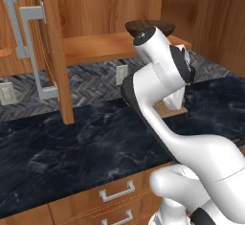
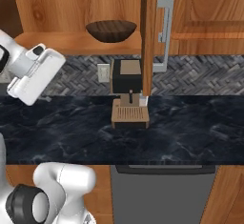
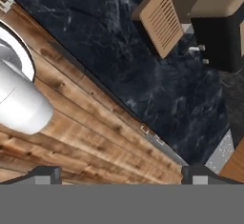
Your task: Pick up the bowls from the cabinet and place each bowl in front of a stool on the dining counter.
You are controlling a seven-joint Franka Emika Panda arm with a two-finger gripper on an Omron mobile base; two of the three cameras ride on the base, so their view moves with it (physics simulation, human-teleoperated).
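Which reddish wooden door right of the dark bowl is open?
The reddish-brown cabinet door next to the dark brown wooden bowl: it stands edge-on, grey bar handle outward; the farther panelled door lies flat.

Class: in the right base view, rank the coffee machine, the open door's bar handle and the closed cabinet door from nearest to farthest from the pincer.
1. Coffee machine: mid-picture, closest to the pincer, whose arm is at the left.
2. Bar handle: right of the machine, higher up.
3. Closed cabinet door: far right.
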